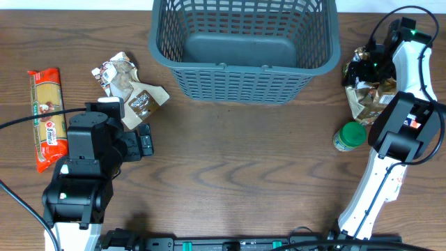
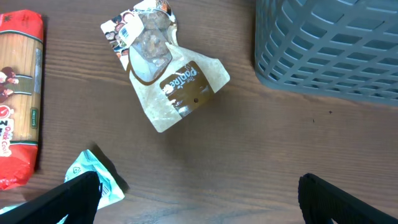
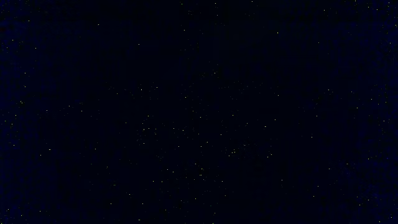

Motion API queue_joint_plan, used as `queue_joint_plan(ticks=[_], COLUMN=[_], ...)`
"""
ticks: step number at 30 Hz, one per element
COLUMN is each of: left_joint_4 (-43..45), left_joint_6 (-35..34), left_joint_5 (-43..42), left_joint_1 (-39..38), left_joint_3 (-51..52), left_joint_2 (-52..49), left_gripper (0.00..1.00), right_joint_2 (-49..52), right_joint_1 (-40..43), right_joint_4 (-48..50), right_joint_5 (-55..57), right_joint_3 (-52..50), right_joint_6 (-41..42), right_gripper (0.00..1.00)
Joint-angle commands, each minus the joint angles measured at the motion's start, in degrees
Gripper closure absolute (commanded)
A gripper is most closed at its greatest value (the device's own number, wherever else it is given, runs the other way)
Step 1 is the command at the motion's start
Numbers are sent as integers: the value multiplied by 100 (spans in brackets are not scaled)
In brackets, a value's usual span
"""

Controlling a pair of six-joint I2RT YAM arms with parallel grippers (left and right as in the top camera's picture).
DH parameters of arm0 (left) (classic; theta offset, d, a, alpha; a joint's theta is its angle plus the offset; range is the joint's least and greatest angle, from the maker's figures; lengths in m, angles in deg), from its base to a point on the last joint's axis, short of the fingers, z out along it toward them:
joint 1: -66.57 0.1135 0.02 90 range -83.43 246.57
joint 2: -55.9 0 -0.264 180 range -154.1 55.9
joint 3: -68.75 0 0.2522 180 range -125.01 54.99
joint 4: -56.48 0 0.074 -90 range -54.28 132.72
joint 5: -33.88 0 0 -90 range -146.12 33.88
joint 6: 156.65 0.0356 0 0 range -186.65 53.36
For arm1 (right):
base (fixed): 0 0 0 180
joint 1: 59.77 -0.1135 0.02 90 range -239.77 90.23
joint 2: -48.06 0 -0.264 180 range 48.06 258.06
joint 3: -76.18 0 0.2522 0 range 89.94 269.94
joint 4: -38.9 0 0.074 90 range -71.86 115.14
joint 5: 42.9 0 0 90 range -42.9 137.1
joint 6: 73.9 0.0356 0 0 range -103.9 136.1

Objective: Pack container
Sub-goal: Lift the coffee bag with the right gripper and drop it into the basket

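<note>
The dark grey-blue slotted basket (image 1: pixel 244 77) stands empty at the back centre; its corner shows in the left wrist view (image 2: pixel 323 50). My left gripper (image 1: pixel 143 143) is open high over the table (image 2: pixel 205 208), with a small teal and white packet (image 2: pixel 102 180) beside its left finger. A white and brown pouch (image 1: pixel 139 101) (image 2: pixel 177 87) lies just ahead of it. A red pasta packet (image 1: pixel 45 115) (image 2: pixel 18 93) lies at the far left. My right gripper (image 1: pixel 362 70) is down on a brown packet (image 1: pixel 373 97) to the right of the basket. The right wrist view is black.
A green-lidded jar (image 1: pixel 350 136) stands next to the right arm's wrist, in front of the brown packet. A cable runs across the table at the far left. The wooden table (image 1: pixel 244 167) stretches bare between the two arms.
</note>
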Motion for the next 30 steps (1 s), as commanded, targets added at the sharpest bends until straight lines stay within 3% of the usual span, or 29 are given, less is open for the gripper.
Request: queue_joint_plan(ticks=[1, 6, 7, 8, 11, 13, 15, 30], left_joint_4=[4, 4, 4, 4, 4, 4, 4, 4], left_joint_6=[98, 98, 98, 98, 98, 98, 98, 101], left_joint_5=[68, 68, 68, 68, 68, 68, 68, 68], left_joint_1=[-24, -24, -24, -24, -24, -24, -24, -24], left_joint_3=[-120, -120, -120, -120, -120, -120, -120, -120], left_joint_2=[-15, -15, -15, -15, -15, -15, -15, -15], left_gripper=[2, 1, 2, 2, 1, 2, 2, 2], right_joint_2=[874, 876, 876, 876, 876, 876, 876, 588], right_joint_1=[-109, -116, -116, -116, -116, -116, -120, -120], right_joint_4=[44, 92, 101, 114, 114, 96, 85, -90], right_joint_5=[-131, -131, -131, -131, -131, -131, -131, -127], right_joint_3=[-317, -319, -319, -319, -319, -319, -317, -306], right_joint_6=[175, 177, 175, 177, 175, 175, 175, 391], right_gripper=[1, 4, 14, 35, 60, 87, 99, 99])
